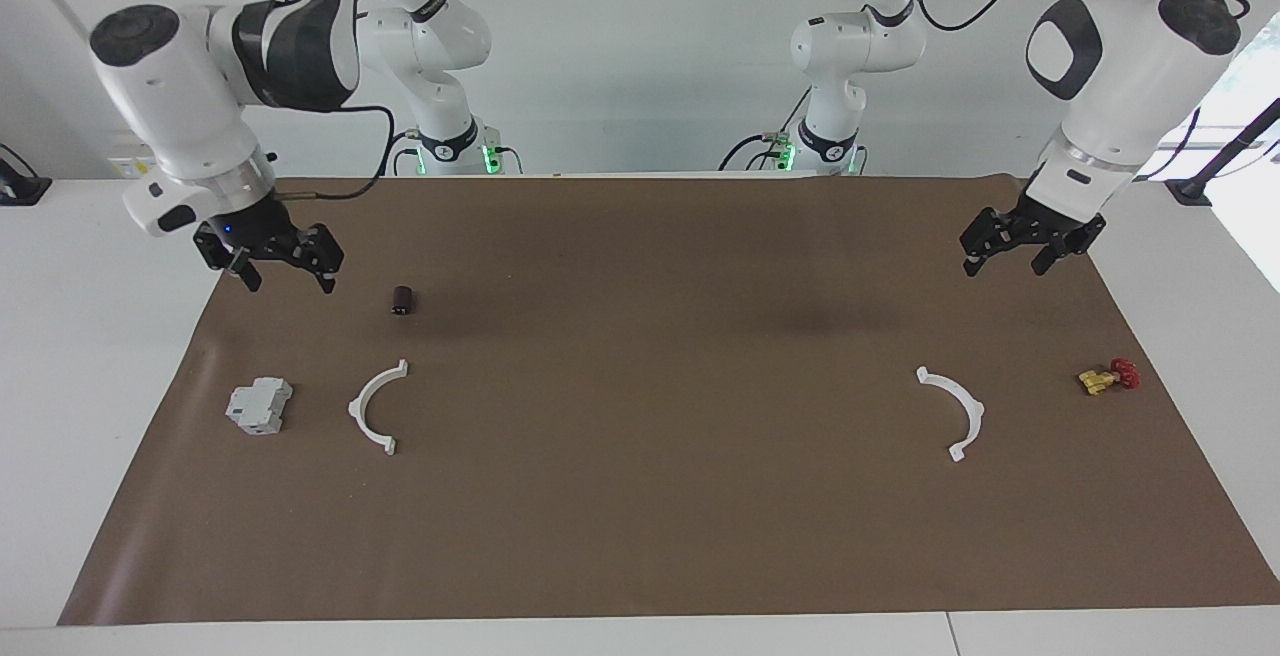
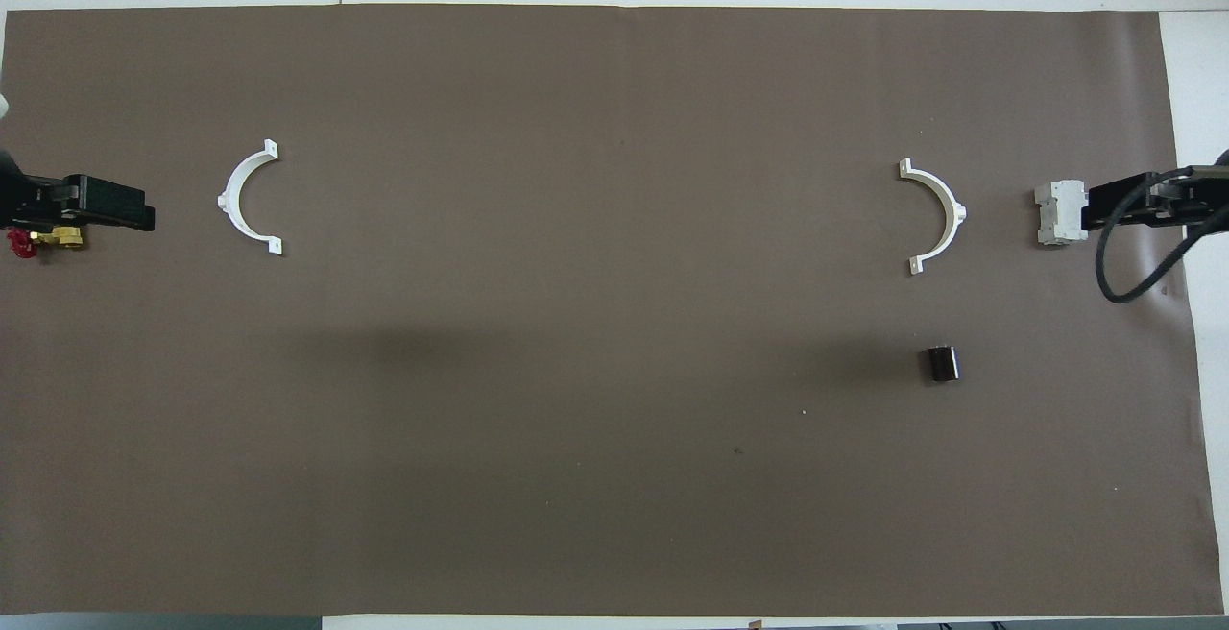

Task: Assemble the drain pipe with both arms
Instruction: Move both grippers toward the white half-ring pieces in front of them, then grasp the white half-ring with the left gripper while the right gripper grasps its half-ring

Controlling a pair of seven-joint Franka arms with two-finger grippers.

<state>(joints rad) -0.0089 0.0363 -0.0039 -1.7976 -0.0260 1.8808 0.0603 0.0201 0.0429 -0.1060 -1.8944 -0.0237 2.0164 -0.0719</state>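
Two white half-ring pieces of the drain pipe lie flat and far apart on the brown mat. One half-ring (image 1: 375,406) (image 2: 936,217) lies toward the right arm's end. The other half-ring (image 1: 955,411) (image 2: 252,196) lies toward the left arm's end. My right gripper (image 1: 287,281) (image 2: 1119,203) hangs open and empty in the air over the mat's edge at its own end. My left gripper (image 1: 1008,266) (image 2: 96,210) hangs open and empty over the mat's edge at its end. Neither gripper touches a piece.
A grey boxy block (image 1: 260,406) (image 2: 1059,212) lies beside the half-ring at the right arm's end. A small dark cylinder (image 1: 403,300) (image 2: 942,363) lies nearer to the robots than that half-ring. A red and yellow valve (image 1: 1108,376) (image 2: 38,241) lies at the left arm's end.
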